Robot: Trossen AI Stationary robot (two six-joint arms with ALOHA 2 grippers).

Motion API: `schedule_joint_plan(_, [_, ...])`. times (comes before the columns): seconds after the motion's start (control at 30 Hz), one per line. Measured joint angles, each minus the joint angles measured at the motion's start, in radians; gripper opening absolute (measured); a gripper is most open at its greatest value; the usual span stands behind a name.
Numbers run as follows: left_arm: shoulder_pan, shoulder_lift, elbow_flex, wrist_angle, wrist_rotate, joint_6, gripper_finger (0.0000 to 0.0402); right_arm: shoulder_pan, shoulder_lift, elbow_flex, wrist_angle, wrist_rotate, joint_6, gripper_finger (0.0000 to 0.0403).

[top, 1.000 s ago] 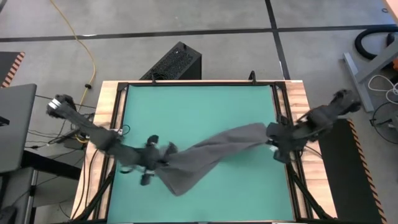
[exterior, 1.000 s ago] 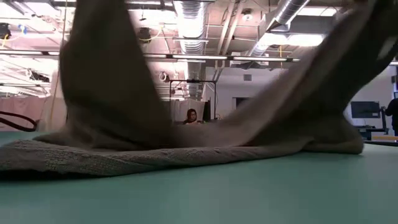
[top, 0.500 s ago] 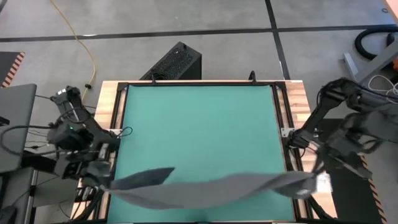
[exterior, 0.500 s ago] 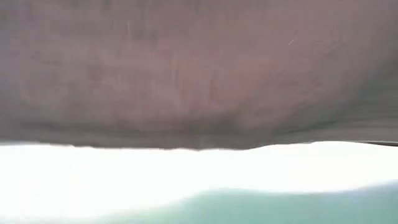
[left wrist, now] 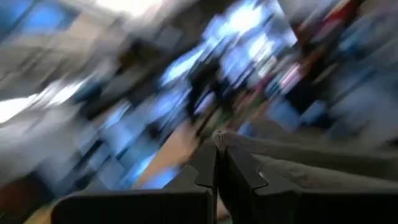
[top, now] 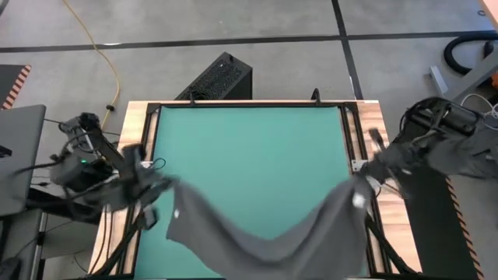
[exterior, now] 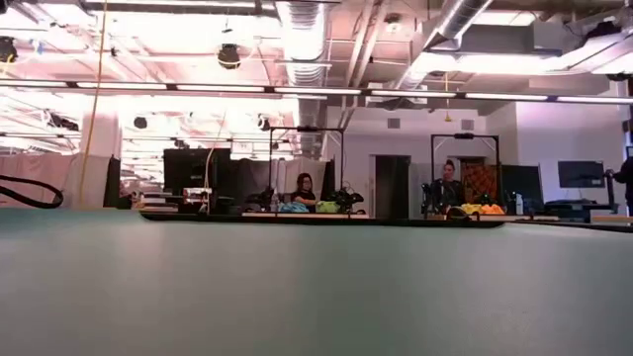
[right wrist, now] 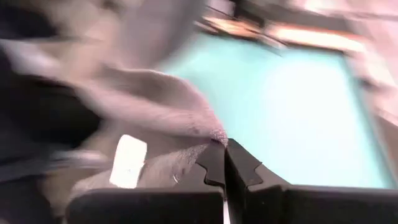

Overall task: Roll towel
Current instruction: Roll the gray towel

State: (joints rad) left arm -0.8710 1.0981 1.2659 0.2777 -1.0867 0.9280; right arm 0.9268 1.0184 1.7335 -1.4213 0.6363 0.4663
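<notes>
Since half a second ago: towel [top: 264, 233] changed from a thin taut band across the near edge to a deep sagging swag; both arms have come inward and away from the near edge; the low view, then blocked by cloth, now shows bare mat.

Towel: dark grey cloth, held up by two corners, one at each side of the table. Its middle droops in a broad curve over the near part of the green mat [top: 249, 148]; from above I cannot tell whether the lowest part touches the mat. Small white tag [right wrist: 127, 160] shows near the right-hand corner.

Left gripper [top: 152, 187]: at the left edge of the mat, over the wooden border. Jaws pressed together on a corner of the towel; in the left wrist view the cloth runs out from the fingertips [left wrist: 211, 152].

Right gripper [top: 359, 180]: at the right edge of the mat, beside the black frame rail. Jaws pressed together on the opposite corner; in the right wrist view the cloth bunches at the fingertips [right wrist: 217, 155] with the tag just beside them.

Table [top: 138, 117]: wooden top, black frame, green mat covering most of it.

Room beyond, low view: person seated [exterior: 304, 186], person standing [exterior: 449, 178], well behind the table.

Floor, high view: black slatted box [top: 218, 78] just beyond the far edge of the table; yellow cable [top: 101, 54] on the concrete.
</notes>
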Motion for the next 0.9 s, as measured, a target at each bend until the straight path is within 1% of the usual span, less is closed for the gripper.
schedule_joint_plan(0.07, [0.074, -0.013, -0.025, -0.060, -0.100, -0.045, 0.0000, -0.080, -0.006, -0.027, -0.114, 0.091, 0.072, 0.0013])
schedule_joint_plan(0.13, [0.154, -0.040, -0.060, -0.147, -0.145, -0.128, 0.0000, -0.174, -0.019, -0.072, -0.145, 0.171, 0.109, 0.0013])
schedule_joint_plan(0.17, [0.192, -0.057, -0.080, -0.200, -0.150, -0.179, 0.0000, -0.224, -0.032, -0.106, -0.134, 0.189, 0.093, 0.0013])
schedule_joint_plan(0.3, [0.340, -0.143, -0.167, -0.461, -0.151, -0.462, 0.0000, -0.411, -0.080, -0.240, -0.083, 0.185, 0.037, 0.0013])
schedule_joint_plan(0.43, [0.441, -0.241, -0.269, -0.764, -0.142, -0.784, 0.0000, -0.592, -0.093, -0.396, -0.087, 0.121, 0.024, 0.0013])
schedule_joint_plan(0.5, [0.476, -0.291, -0.327, -0.865, -0.111, -0.918, 0.0000, -0.672, -0.092, -0.467, -0.085, 0.102, -0.004, 0.0013])
schedule_joint_plan(0.57, [0.500, -0.337, -0.385, -0.912, -0.093, -1.014, 0.0000, -0.739, -0.082, -0.527, -0.067, 0.103, -0.056, 0.0013])
schedule_joint_plan(0.63, [0.510, -0.382, -0.439, -0.927, -0.084, -1.060, 0.0000, -0.799, -0.072, -0.573, -0.017, 0.121, -0.128, 0.0013])
schedule_joint_plan(0.7, [0.512, -0.422, -0.472, -0.919, -0.080, -1.070, 0.0000, -0.848, -0.063, -0.602, 0.053, 0.146, -0.205, 0.0013])
schedule_joint_plan(0.8, [0.512, -0.469, -0.490, -0.918, -0.080, -1.071, 0.0000, -0.908, -0.059, -0.610, 0.141, 0.181, -0.303, 0.0013])
schedule_joint_plan(0.87, [0.512, -0.499, -0.497, -0.914, -0.080, -1.072, 0.0000, -0.941, -0.049, -0.609, 0.188, 0.159, -0.368, 0.0013])
schedule_joint_plan(0.9, [0.512, -0.514, -0.501, -0.921, -0.073, -1.072, 0.0000, -0.955, -0.047, -0.609, 0.198, 0.127, -0.397, 0.0013])
